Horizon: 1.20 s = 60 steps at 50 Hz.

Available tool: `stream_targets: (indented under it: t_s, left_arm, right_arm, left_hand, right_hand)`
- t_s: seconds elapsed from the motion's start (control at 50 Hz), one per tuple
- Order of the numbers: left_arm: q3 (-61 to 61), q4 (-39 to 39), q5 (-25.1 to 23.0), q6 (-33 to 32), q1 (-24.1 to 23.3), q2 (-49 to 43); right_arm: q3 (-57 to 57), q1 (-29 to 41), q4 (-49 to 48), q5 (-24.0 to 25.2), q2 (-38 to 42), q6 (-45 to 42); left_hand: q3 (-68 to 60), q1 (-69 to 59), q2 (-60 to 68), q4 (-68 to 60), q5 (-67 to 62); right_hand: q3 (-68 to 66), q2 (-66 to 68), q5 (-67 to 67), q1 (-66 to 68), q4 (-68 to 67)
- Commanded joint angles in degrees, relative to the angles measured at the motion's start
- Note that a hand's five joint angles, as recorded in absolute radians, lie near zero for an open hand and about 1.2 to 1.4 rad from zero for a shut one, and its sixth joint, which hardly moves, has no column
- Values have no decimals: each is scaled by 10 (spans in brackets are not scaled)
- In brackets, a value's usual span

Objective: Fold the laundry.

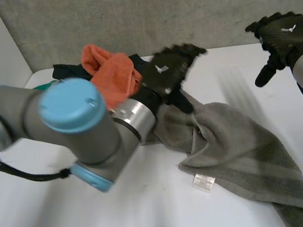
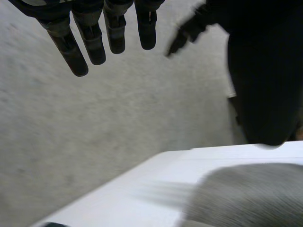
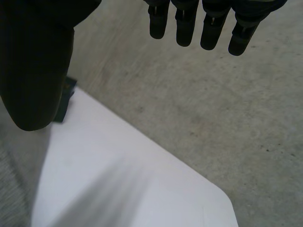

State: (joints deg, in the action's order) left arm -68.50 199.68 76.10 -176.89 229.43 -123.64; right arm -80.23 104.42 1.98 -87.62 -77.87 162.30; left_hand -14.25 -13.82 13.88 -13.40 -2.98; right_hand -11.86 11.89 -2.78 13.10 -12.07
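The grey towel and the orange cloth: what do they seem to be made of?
Grey towel: probably cotton terry, matt and thick, with a fuzzy nap, flat woven bands and a small white label at its edge. Orange cloth: soft matt fabric, perhaps terry or fleece; it bunches in rounded folds, but its weave cannot be told.

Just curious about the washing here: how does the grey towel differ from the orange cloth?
The grey terry towel lies stretched out across the white table, while the orange cloth sits bunched in a heap. The towel is the larger spread, and the orange cloth is piled among dark garments. The towel shows a white label; the orange cloth shows none. Both are unfolded.
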Motion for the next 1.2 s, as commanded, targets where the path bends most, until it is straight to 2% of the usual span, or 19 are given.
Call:
stream_targets:
  t_s: [0.02,0.08,0.16,0.24,0.34,0.4,0.48,0.54,0.56,0.6,0.62,0.7,0.72,0.78,0.86,0.96,1.16,1.18,1.2]
  left_arm:
    - [-10,-3,0,-28,86,60]
    - [-1,-2,-1,-40,113,53]
    - [32,-1,-3,-84,161,-5]
    - [110,-14,-22,-171,211,-111]
    - [184,-25,-65,-272,226,-212]
    - [229,-27,-71,-323,227,-267]
    - [271,-28,-69,-355,228,-314]
    - [287,-28,-65,-359,230,-328]
    - [292,-28,-55,-360,233,-332]
    - [295,-27,-35,-362,238,-333]
    - [295,-25,-22,-362,241,-333]
    - [304,-17,62,-368,262,-329]
    - [306,-12,96,-376,272,-327]
    - [307,-6,132,-397,290,-324]
    - [301,-7,172,-462,330,-313]
    - [262,-4,189,-502,346,-300]
    - [184,19,188,-464,329,-210]
    - [167,19,186,-439,320,-188]
    - [158,19,184,-425,314,-175]
  right_arm:
    - [-32,40,14,24,18,-106]
    - [-59,87,12,46,25,-141]
    - [-98,119,-7,59,46,-165]
    - [-135,131,-71,56,81,-171]
    - [-162,134,-130,47,100,-170]
    - [-167,134,-138,40,104,-169]
    - [-167,134,-138,33,105,-169]
    - [-167,131,-138,32,105,-169]
    - [-167,129,-138,32,104,-168]
    - [-167,128,-138,32,104,-168]
    - [-166,127,-138,32,104,-168]
    - [-166,127,-139,32,104,-168]
    - [-166,127,-139,32,104,-168]
    - [-166,127,-138,32,104,-168]
    - [-166,128,-138,32,104,-168]
    - [-166,128,-138,32,104,-168]
    - [-166,127,-138,32,103,-167]
    - [-166,127,-138,32,102,-166]
    - [-166,127,-138,32,101,-165]
  left_hand:
    - [12,7,-8,3,-1]
    - [12,7,-8,3,-1]
    - [12,7,-8,3,-1]
    - [12,7,-8,3,-1]
    - [15,11,-11,7,2]
    - [15,11,-11,7,2]
    - [-7,-11,10,-15,-19]
    - [-132,-137,136,-141,-145]
    - [-374,-379,378,-383,-387]
    - [-616,-621,620,-625,-629]
    - [-657,-661,661,-666,-670]
    - [-657,-662,661,-666,-670]
    - [-657,-662,661,-666,-670]
    - [-657,-662,661,-666,-670]
    - [-657,-662,661,-666,-670]
    - [-657,-662,661,-666,-670]
    - [-657,-662,661,-666,-670]
    - [-385,-389,388,-393,-397]
    - [-205,-210,209,-214,-218]
  right_hand:
    - [19,-19,28,-31,21]
    - [19,-19,28,-31,21]
    - [19,-19,28,-31,21]
    - [19,-19,28,-31,21]
    - [19,-19,28,-31,21]
    - [19,-19,28,-31,21]
    - [19,-19,28,-31,21]
    - [19,-19,28,-31,21]
    - [19,-19,28,-31,21]
    - [19,-19,28,-31,21]
    - [19,-19,28,-31,21]
    - [19,-19,28,-31,21]
    - [19,-19,28,-31,21]
    - [19,-19,28,-31,21]
    - [19,-19,28,-31,21]
    - [19,-19,28,-31,21]
    - [19,-19,28,-31,21]
    - [19,-19,28,-31,21]
    - [19,-19,28,-31,21]
